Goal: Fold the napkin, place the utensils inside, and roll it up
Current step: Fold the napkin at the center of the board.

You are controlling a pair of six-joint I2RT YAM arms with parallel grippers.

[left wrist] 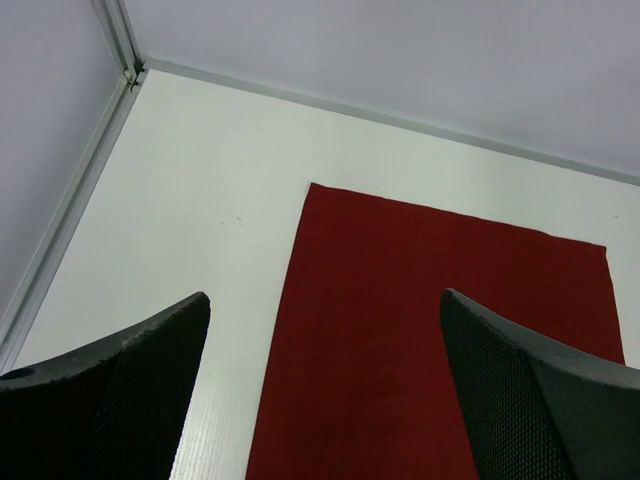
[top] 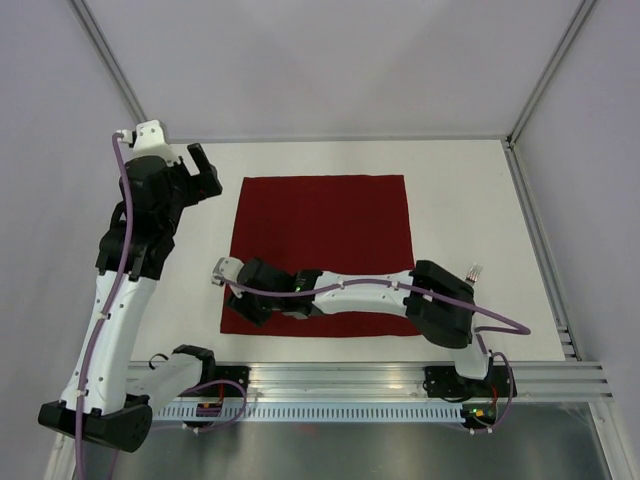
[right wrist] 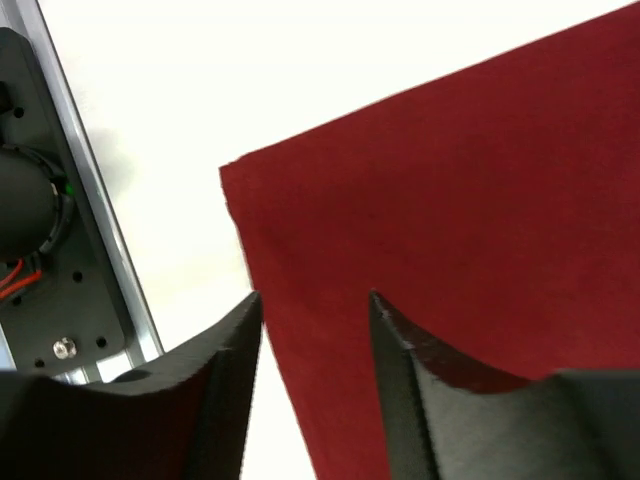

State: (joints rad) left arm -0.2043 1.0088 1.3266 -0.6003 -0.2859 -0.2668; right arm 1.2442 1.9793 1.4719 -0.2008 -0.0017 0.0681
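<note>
The dark red napkin (top: 330, 230) lies flat and unfolded on the white table. It also shows in the left wrist view (left wrist: 420, 330) and the right wrist view (right wrist: 450, 230). My right arm reaches leftward across its near part. My right gripper (top: 240, 312) is open and low, its fingers (right wrist: 225, 350) straddling the napkin's near edge just short of the near-left corner (right wrist: 224, 172). My left gripper (top: 208, 172) is open and empty, raised above the table by the napkin's far-left corner. Only the fork's tines (top: 474, 270) show, right of my right arm.
A metal rail (top: 400, 375) runs along the table's near edge, with the left arm's base (right wrist: 30, 220) close to the napkin's corner. A frame rail (top: 535, 240) borders the table's right side. White walls close off the back and sides.
</note>
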